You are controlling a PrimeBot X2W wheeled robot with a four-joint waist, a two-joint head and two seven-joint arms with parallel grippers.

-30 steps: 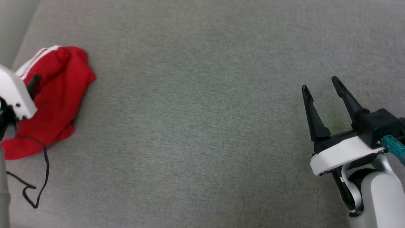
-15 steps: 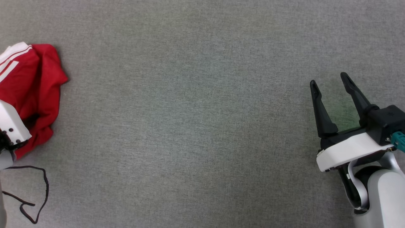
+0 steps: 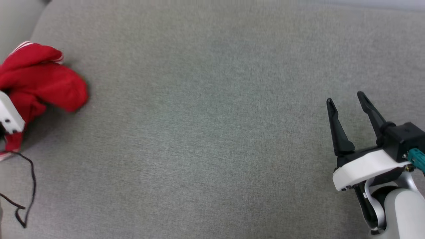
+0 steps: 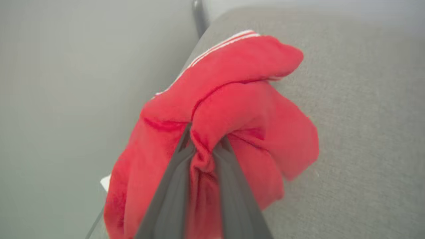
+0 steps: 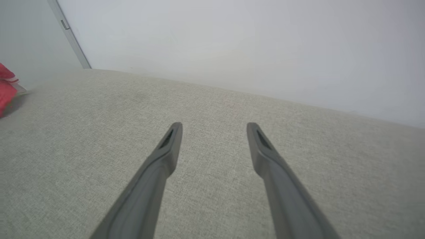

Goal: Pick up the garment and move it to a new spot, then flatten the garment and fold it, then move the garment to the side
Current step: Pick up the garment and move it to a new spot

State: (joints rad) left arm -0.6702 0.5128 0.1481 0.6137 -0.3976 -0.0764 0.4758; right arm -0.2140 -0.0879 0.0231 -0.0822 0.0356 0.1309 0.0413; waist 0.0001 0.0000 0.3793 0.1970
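The garment [image 3: 43,79], red with a strip of red-and-white trim, sits bunched at the far left edge of the grey fabric surface. It casts a shadow beneath, so it seems partly raised. In the left wrist view my left gripper [image 4: 206,139] is shut on a pinched fold of the garment [image 4: 239,99], and cloth bulges over both fingers. That arm's white wrist housing [image 3: 9,114] shows at the left edge of the head view. My right gripper [image 3: 347,99] hovers open at the lower right, far from the cloth, with nothing between its fingers [image 5: 166,146]. A red corner of the garment [image 5: 5,88] shows far left.
The grey fabric surface [image 3: 212,132] stretches wide between the two arms. A thin black cable [image 3: 28,186] loops at the lower left. The surface's left edge runs just beside the garment, with a dark pole [image 4: 198,16] beyond it. A pale wall [image 5: 232,43] stands behind.
My left gripper has shut on a fold of the garment, which is now bunched up and looks raised. The head camera has shifted. The right gripper stays open.
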